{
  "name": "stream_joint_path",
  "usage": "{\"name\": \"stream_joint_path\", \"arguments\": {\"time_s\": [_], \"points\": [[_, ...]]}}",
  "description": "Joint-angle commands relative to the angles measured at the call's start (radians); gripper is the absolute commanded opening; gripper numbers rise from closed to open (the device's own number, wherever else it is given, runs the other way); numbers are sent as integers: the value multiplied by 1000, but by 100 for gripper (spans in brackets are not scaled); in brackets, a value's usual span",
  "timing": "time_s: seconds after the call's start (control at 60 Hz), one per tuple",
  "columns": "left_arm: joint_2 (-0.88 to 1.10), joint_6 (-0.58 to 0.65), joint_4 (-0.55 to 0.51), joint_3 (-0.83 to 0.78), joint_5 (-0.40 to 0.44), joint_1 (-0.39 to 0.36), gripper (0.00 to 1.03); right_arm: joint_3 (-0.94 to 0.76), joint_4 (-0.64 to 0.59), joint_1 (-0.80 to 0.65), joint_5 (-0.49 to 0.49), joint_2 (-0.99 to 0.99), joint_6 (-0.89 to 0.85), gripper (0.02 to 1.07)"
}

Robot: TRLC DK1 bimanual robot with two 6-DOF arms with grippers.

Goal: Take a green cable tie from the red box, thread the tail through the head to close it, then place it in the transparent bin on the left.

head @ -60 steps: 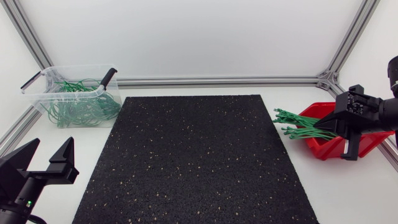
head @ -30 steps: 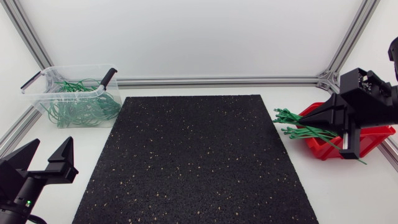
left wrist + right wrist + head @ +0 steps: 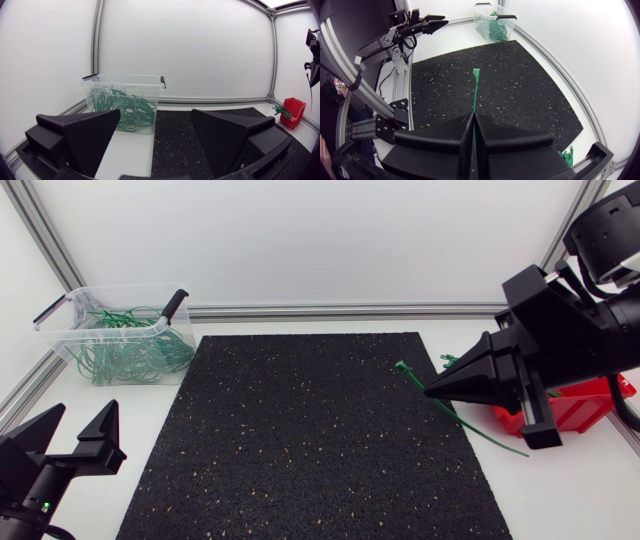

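My right gripper [image 3: 434, 391] hangs above the mat's right edge, shut on a single green cable tie [image 3: 412, 374]. The tie's head sticks out ahead of the fingertips and its tail trails back under the gripper. In the right wrist view the tie [image 3: 475, 90] runs straight out from between the closed fingers. The red box [image 3: 584, 406] lies behind the gripper at the right, mostly hidden, with more green ties [image 3: 449, 360] poking out. The transparent bin [image 3: 76, 306], at the far left, holds several closed green ties. My left gripper [image 3: 78, 424] stays open and empty at the near left.
A black speckled mat [image 3: 310, 440] covers the middle of the table. Aluminium frame rails [image 3: 350, 310] run along the back and side edges. White table surface shows between the mat and the bin [image 3: 125, 102].
My right gripper has risen out of the red box and moved left toward the mat, carrying one green tie. The left arm has not moved.
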Motion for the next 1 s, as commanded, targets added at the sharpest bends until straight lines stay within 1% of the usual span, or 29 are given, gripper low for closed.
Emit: {"name": "stream_joint_path", "arguments": {"time_s": [0.0,0.067,0.15,0.217,0.383,0.533,0.65,0.7,0.867,0.983], "points": [[-8,-12,-42,-14,-2,-8,99,10,36,75,-7,-16,120,8],[-8,-12,-45,-13,-2,-14,99,4,55,135,-7,-7,196,8],[-8,-12,-51,-6,-2,-15,99,2,87,166,-13,15,295,8],[-8,-12,-54,1,-2,-17,99,4,101,176,-44,41,378,8],[10,-15,-67,26,3,-31,99,-11,153,172,-106,65,505,8],[65,-31,-67,56,3,-51,99,-39,213,173,-153,64,590,8],[145,-57,-67,95,3,-71,99,-65,267,173,-188,65,651,8],[180,-68,-67,112,5,-81,99,-73,283,173,-217,73,677,8],[237,-97,-68,152,6,-120,99,-80,305,176,-237,88,700,8],[279,-132,-106,191,6,-169,99,-77,308,175,-237,93,714,8]]}}
